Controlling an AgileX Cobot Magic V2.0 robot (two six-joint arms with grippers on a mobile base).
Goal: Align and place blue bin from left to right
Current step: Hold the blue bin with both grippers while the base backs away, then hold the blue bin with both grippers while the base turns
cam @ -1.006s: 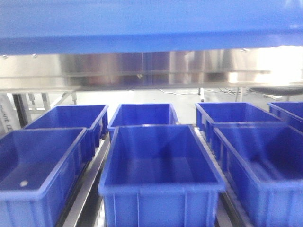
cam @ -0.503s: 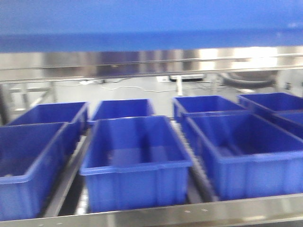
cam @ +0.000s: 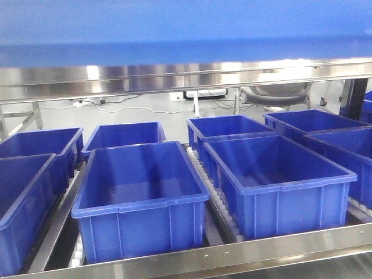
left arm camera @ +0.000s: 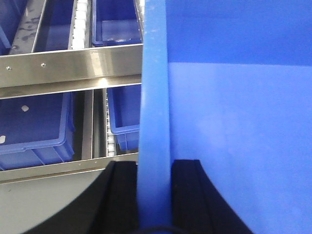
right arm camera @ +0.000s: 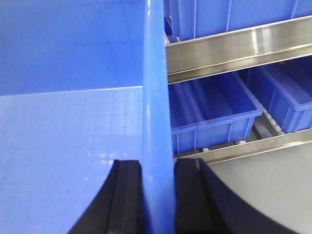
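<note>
Blue bin (cam: 186, 26) is held aloft between both arms. Its wall fills the top band of the front view, above the rack's upper rail (cam: 174, 81).

Left gripper (left arm camera: 154, 173) is clamped on the bin's rim: one black finger (left arm camera: 122, 195) is pressed to the outer face, the other to the inner face. Right gripper (right arm camera: 157, 173) is clenched the same way on the opposite rim, with a finger (right arm camera: 126, 195) seen on either side of the plastic. The bin's smooth inside is seen in both wrist views.

Below, stored bins are ranged on the rack in lanes, two deep. The middle bin (cam: 139, 197) and its right neighbour (cam: 279, 180) are set just beside each other, parted by a roller strip (cam: 216, 200) and both close behind the front lip (cam: 232, 253). More bins are noted on a lower tier in the wrist views — one (right arm camera: 209, 112) under a steel crossbar (right arm camera: 234, 46).
</note>
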